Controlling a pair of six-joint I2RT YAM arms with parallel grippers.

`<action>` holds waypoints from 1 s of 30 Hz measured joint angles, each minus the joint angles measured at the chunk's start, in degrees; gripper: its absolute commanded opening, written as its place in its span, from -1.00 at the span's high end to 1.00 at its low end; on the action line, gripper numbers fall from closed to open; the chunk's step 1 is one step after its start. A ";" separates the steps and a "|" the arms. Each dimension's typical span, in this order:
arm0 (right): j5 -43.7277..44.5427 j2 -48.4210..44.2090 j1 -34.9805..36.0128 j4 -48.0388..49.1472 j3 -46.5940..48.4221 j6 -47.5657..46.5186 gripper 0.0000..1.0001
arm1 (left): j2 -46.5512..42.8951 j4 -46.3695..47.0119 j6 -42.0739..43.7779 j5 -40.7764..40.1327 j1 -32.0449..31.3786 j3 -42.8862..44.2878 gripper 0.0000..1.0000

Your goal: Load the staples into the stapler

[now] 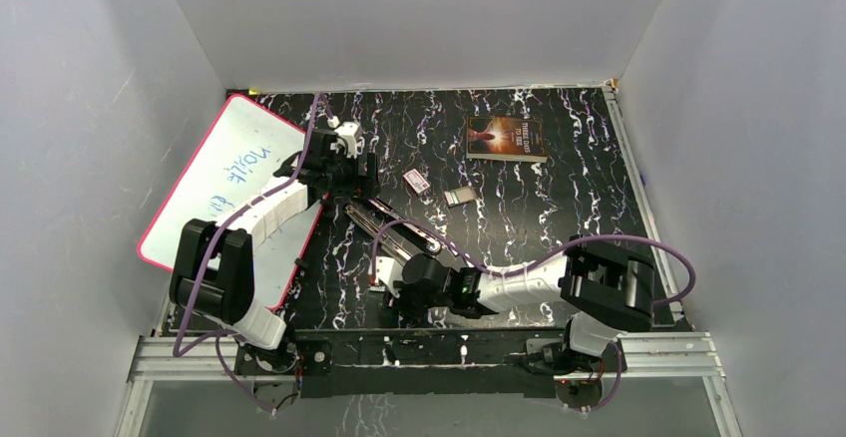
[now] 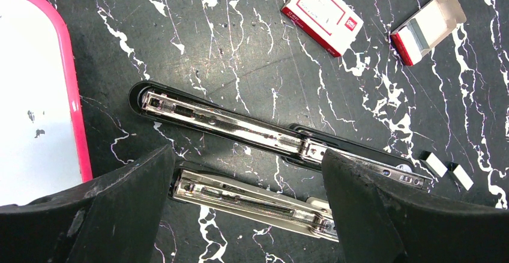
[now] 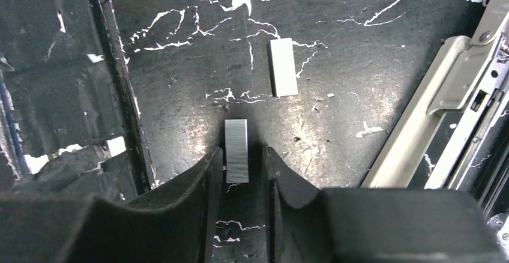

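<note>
The stapler (image 2: 240,125) lies opened out flat on the black marbled table, its chrome channel facing up. A second chrome channel (image 2: 252,200) lies parallel just below it, between the wide-apart fingers of my open left gripper (image 2: 246,161). In the right wrist view one strip of staples (image 3: 236,149) lies on the table between the tips of my right gripper (image 3: 241,155). Those jaws stand slightly apart, with a thin gap showing on each side of the strip. Another strip of staples (image 3: 283,66) lies a little farther ahead. The stapler's arm (image 3: 432,125) runs along the right.
A closed red-and-white staple box (image 2: 322,13) and an open one (image 2: 427,27) lie beyond the stapler. A pink-rimmed whiteboard (image 1: 224,183) leans at the left. A book (image 1: 506,139) lies at the back. Grey walls enclose the table.
</note>
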 measured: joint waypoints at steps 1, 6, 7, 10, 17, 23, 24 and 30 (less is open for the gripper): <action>0.13 0.00 0.00 0.13 -0.15 0.00 0.10 | 0.00 0.02 0.00 0.00 0.00 0.00 -0.84; 0.85 -0.11 0.00 2.19 -1.49 0.11 0.05 | 0.00 0.02 0.00 0.00 0.00 0.00 -0.84; 0.96 -0.13 0.00 2.51 -1.64 0.20 0.05 | 0.00 0.02 0.00 0.00 0.00 0.00 -0.84; 1.03 -0.17 0.00 3.56 -2.23 0.35 0.09 | 0.00 0.02 0.00 0.00 0.00 0.00 -0.84; 0.74 -1.11 0.00 5.97 -4.46 1.20 0.15 | 0.02 0.02 0.00 0.02 0.00 0.00 -0.84; 0.39 -1.79 0.00 6.49 -5.46 1.55 0.24 | 0.02 0.02 0.00 0.04 0.00 0.00 -0.84; 0.37 -1.84 0.00 6.47 -5.51 1.55 0.24 | 0.02 0.02 0.00 0.04 0.00 0.00 -0.84; 0.39 -1.81 0.00 6.49 -5.51 1.53 0.31 | 0.02 0.02 0.00 0.07 0.00 0.00 -0.84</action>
